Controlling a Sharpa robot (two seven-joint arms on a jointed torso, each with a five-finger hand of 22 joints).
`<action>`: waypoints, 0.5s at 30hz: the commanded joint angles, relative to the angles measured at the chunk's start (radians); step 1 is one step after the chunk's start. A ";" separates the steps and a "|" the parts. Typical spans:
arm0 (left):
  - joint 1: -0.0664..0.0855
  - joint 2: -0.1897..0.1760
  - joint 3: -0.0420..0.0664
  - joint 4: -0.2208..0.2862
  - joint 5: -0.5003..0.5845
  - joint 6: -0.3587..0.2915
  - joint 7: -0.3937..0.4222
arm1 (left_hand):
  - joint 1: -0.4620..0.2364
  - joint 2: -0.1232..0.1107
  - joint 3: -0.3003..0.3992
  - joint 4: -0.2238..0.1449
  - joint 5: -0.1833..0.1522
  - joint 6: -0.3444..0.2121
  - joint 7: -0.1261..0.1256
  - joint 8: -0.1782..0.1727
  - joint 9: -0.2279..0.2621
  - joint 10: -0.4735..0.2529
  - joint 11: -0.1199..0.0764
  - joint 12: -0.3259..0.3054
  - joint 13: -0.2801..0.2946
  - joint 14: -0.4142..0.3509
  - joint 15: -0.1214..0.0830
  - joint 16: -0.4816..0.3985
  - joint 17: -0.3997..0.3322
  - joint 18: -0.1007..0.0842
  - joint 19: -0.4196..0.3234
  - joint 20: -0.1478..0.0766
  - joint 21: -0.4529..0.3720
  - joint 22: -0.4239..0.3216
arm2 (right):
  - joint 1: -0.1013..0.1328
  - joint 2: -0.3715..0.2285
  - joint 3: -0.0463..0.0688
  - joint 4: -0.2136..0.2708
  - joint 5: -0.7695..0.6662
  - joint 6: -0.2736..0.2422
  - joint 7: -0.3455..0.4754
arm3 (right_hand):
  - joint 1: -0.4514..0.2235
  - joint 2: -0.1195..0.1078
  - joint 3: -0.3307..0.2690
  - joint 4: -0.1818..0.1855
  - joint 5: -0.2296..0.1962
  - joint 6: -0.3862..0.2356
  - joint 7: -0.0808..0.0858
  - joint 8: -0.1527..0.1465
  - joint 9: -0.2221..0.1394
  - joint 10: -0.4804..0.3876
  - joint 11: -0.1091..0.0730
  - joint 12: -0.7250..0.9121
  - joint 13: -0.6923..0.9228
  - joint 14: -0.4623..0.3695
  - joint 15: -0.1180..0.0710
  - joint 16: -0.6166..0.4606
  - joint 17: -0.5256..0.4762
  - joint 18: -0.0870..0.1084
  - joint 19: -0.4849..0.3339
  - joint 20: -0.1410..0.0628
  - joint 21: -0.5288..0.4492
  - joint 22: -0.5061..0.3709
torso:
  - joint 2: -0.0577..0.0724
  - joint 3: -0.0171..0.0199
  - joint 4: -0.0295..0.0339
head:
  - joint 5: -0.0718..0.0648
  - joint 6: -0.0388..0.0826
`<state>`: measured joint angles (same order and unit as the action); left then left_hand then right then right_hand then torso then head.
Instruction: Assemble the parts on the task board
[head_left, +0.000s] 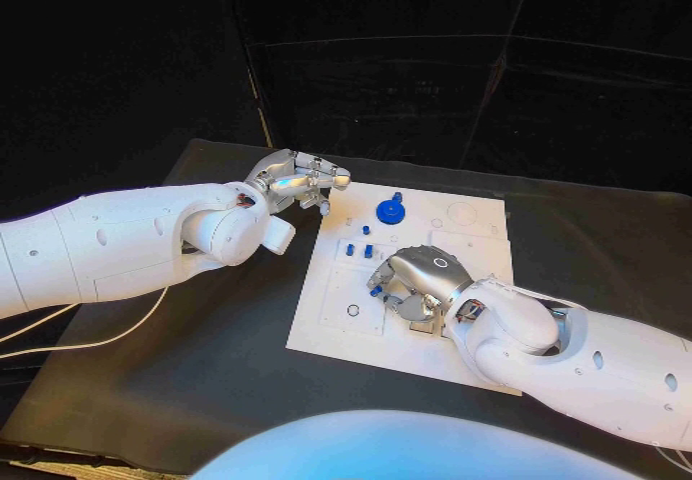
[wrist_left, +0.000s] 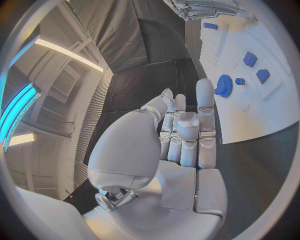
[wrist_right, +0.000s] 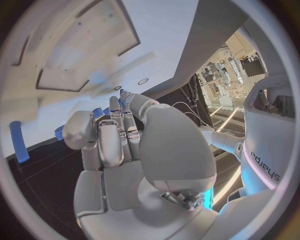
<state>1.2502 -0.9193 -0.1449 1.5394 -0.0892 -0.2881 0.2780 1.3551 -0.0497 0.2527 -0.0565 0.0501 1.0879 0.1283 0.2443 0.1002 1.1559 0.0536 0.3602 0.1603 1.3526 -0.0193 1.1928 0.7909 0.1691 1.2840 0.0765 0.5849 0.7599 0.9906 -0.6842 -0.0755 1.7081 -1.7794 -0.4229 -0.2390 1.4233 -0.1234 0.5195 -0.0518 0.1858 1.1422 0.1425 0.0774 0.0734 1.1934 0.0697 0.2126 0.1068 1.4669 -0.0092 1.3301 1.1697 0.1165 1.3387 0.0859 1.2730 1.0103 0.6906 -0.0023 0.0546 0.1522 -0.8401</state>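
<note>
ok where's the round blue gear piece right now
In the head view the round blue gear sits at the task board's far edge, just right of the left hand and apart from it.

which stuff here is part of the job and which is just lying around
Job: task board; blue gear; small blue parts; right hand, over the board with a blue part at its fingers; left hand.
Lying about: white cable; black table.

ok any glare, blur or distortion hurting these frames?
Head view: task board evenly lit, round blue gear crisp, background black. Left wrist view: fisheye bends the board edge; bright ceiling strips flare. Right wrist view: board surface soft and blurred close behind the right hand.
</note>
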 joint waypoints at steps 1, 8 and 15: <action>0.001 0.002 0.001 -0.001 0.003 0.013 0.001 | 0.002 0.006 0.005 -0.003 -0.002 -0.007 -0.003 0.001 -0.001 -0.009 0.001 -0.004 -0.001 -0.007 -0.003 -0.003 -0.001 0.011 -0.009 0.001 -0.006 -0.001 | 0.001 -0.002 0.000 0.004 -0.012 -0.017 -0.002 | 0.001 0.007 -0.001 -0.007 0.005 0.007 0.002 0.002 0.002 0.003 -0.001 0.001 0.002 0.038 -0.008 0.004 -0.001 -0.010 0.008 -0.001 0.005 0.002 | 0.000 -0.0007 0.0015 | -0.002 0.002; 0.001 0.004 0.001 -0.002 0.003 0.014 0.001 | 0.002 0.006 0.005 -0.003 -0.002 -0.007 -0.003 0.001 -0.001 -0.009 0.001 -0.004 -0.001 -0.007 -0.003 -0.003 -0.001 0.011 -0.009 0.001 -0.006 -0.001 | 0.001 -0.003 0.000 0.005 -0.017 0.003 -0.012 | 0.001 0.007 -0.001 -0.007 0.005 0.007 0.001 0.002 0.002 0.003 -0.002 0.002 0.002 0.038 -0.008 0.004 0.000 -0.011 0.008 -0.001 0.005 0.003 | 0.001 -0.0007 0.0011 | -0.003 0.001; 0.001 0.004 0.001 -0.001 0.003 0.014 0.000 | 0.002 0.006 0.005 -0.003 -0.002 -0.007 -0.003 0.001 -0.001 -0.009 0.001 -0.004 -0.001 -0.007 -0.003 -0.003 -0.001 0.011 -0.009 0.001 -0.006 -0.001 | 0.001 -0.002 0.000 0.004 -0.026 0.007 -0.020 | -0.001 0.007 -0.002 -0.007 0.005 0.008 0.001 0.002 0.002 0.003 -0.002 0.002 0.002 0.038 -0.008 0.004 -0.001 -0.011 0.009 -0.001 0.006 0.004 | 0.000 -0.0011 0.0015 | -0.002 0.000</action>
<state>1.2502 -0.9165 -0.1450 1.5369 -0.0892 -0.2858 0.2763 1.3551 -0.0496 0.2527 -0.0566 0.0501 1.0879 0.1283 0.2443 0.1003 1.1559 0.0536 0.3602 0.1603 1.3526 -0.0193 1.1928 0.7910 0.1692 1.2840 0.0765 0.5849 0.7600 0.9906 -0.6870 -0.0755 1.7102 -1.7908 -0.4211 -0.2511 1.4235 -0.1235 0.5167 -0.0544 0.1857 1.1422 0.1425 0.0774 0.0741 1.1934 0.0698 0.2118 0.1077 1.4668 -0.0092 1.3301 1.1698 0.1165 1.3387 0.0859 1.2730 1.0125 0.6911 -0.0032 0.0556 0.1495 -0.8393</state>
